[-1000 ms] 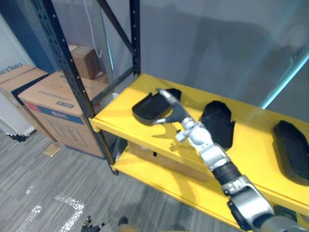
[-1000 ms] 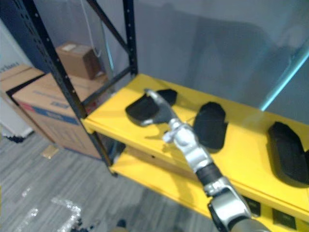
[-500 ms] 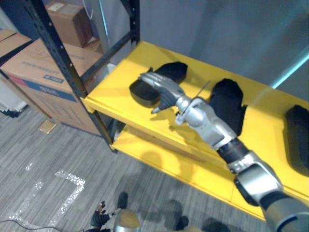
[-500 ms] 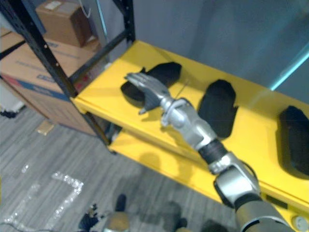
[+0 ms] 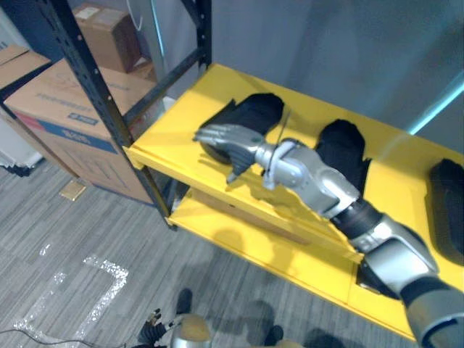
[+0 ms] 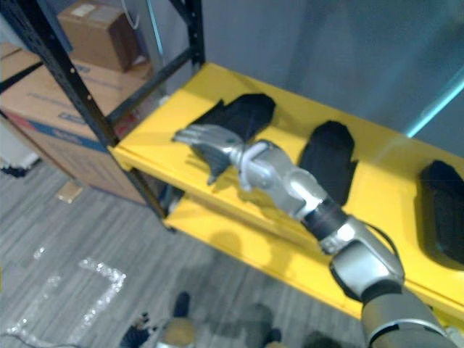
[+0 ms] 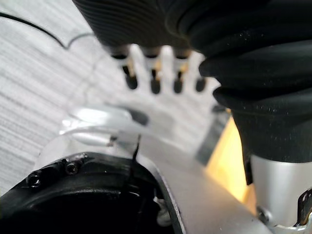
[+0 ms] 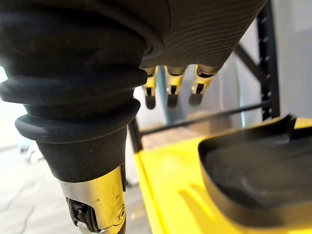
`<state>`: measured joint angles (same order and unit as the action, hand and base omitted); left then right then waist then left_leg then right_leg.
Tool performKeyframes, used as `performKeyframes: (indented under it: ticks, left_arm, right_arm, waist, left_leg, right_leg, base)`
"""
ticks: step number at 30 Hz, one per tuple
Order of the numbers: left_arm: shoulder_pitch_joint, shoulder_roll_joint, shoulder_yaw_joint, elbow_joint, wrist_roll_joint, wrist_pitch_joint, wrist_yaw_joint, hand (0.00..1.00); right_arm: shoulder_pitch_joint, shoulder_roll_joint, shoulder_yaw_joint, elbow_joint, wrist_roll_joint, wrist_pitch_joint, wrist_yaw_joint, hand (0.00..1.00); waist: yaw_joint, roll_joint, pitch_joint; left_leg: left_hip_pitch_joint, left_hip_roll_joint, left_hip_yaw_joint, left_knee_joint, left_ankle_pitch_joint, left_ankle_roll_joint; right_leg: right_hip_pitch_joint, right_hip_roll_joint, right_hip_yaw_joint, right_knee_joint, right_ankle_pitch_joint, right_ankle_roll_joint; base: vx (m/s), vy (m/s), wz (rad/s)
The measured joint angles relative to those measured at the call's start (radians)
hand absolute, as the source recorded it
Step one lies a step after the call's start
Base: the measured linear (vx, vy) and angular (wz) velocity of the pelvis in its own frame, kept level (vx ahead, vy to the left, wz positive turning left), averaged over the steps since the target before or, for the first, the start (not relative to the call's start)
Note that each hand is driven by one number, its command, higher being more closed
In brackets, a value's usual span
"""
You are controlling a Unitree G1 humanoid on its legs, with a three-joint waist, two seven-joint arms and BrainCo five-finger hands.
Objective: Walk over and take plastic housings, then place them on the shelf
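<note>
Three black plastic housings lie on the yellow shelf [image 5: 181, 134]: a left one [image 5: 254, 114], a middle one [image 5: 342, 151] and one at the right edge [image 5: 449, 206]. My right hand [image 5: 226, 138] hovers flat over the near end of the left housing, close to the shelf's front edge, open with straight fingers and holding nothing. In the right wrist view its fingertips [image 8: 169, 92] point past the housing [image 8: 263, 180], which rests on the shelf [image 8: 165, 195]. My left hand [image 7: 153, 80] hangs open over the grey floor.
A black steel upright [image 5: 98, 101] and a diagonal brace [image 5: 167, 76] frame the shelf's left end. Cardboard boxes [image 5: 54, 109] stand on the floor to the left, with a smaller one [image 5: 105, 32] behind. A lower yellow shelf [image 5: 239, 232] runs beneath. A grey wall backs the rack.
My right hand has drawn back off the left housing toward the shelf's front left and turned flatter. The housing stays on the shelf. The view shifted a second ago.
</note>
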<state>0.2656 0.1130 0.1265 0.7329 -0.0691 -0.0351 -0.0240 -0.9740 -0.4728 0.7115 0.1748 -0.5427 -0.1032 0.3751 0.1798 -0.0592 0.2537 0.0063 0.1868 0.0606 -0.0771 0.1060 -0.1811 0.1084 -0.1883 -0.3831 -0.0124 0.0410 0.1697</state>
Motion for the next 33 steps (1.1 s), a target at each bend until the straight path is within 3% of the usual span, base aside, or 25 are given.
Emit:
performKeyframes:
  ticks: [9, 11, 14, 16, 19, 26, 33]
  left_arm:
    - [-0.014, 0.005, -0.001, 0.028, 0.0, 0.001, 0.0, 0.0]
    - [-0.014, 0.007, -0.001, 0.03, -0.001, 0.002, 0.0, 0.0]
    - [-0.014, 0.02, -0.019, 0.033, -0.002, 0.014, 0.0, 0.0]
    - [-0.014, 0.027, -0.024, 0.035, -0.002, 0.02, 0.0, 0.0]
    - [-0.014, 0.027, -0.03, 0.035, -0.002, 0.02, 0.0, 0.0]
    - [-0.014, 0.028, -0.034, 0.035, -0.004, 0.02, 0.0, 0.0]
    - [-0.014, 0.037, -0.052, 0.035, -0.012, 0.021, 0.0, 0.0]
  right_arm:
    - [-0.007, -0.019, 0.006, -0.001, -0.011, 0.024, 0.066, 0.0]
    - [-0.007, -0.023, 0.008, 0.005, -0.041, 0.042, 0.061, 0.0]
    - [-0.007, -0.024, 0.003, 0.053, -0.096, 0.062, -0.015, 0.0]
    - [-0.006, -0.024, -0.026, 0.089, -0.12, 0.06, -0.083, 0.0]
    - [-0.006, -0.024, -0.056, 0.102, -0.138, 0.058, -0.118, 0.0]
    - [0.019, -0.024, -0.06, 0.133, -0.139, 0.054, -0.12, 0.0]
    - [0.019, -0.023, -0.057, 0.189, -0.138, 0.009, -0.07, 0.0]
  waist:
    - [0.0, -0.002, -0.001]
    - [0.0, -0.004, -0.002]
    - [0.0, -0.005, -0.003]
    - [0.0, -0.005, -0.003]
    - [-0.001, -0.005, -0.003]
    - [0.0, -0.005, -0.003]
    - [0.001, -0.005, -0.003]
  left_leg:
    - [0.011, 0.001, 0.002, -0.002, 0.0, 0.0]
    - [0.011, 0.001, 0.002, -0.002, 0.0, 0.0]
    - [0.012, 0.001, 0.003, -0.002, 0.0, 0.0]
    - [0.011, 0.001, 0.003, -0.002, 0.0, 0.0]
    - [0.011, 0.001, 0.003, -0.002, 0.0, 0.0]
    - [0.011, 0.001, 0.002, -0.002, 0.001, 0.0]
    - [0.012, 0.001, 0.0, -0.002, 0.001, -0.001]
  right_leg:
    - [0.011, 0.0, 0.001, -0.002, 0.0, 0.0]
    - [0.01, 0.0, 0.001, -0.001, 0.0, 0.0]
    - [0.01, 0.0, 0.001, 0.0, 0.0, 0.0]
    - [0.009, 0.001, 0.002, 0.0, 0.0, 0.0]
    - [0.009, 0.001, 0.002, 0.0, 0.0, 0.0]
    - [0.013, 0.0, 0.001, 0.001, 0.0, 0.0]
    - [0.014, 0.0, -0.001, 0.002, 0.0, 0.0]
  base:
    - [0.0, 0.0, 0.0]
    - [0.0, 0.0, 0.0]
    - [0.0, 0.0, 0.0]
    - [0.0, 0.0, 0.0]
    - [0.0, 0.0, 0.0]
    - [0.0, 0.0, 0.0]
    - [0.0, 0.0, 0.0]
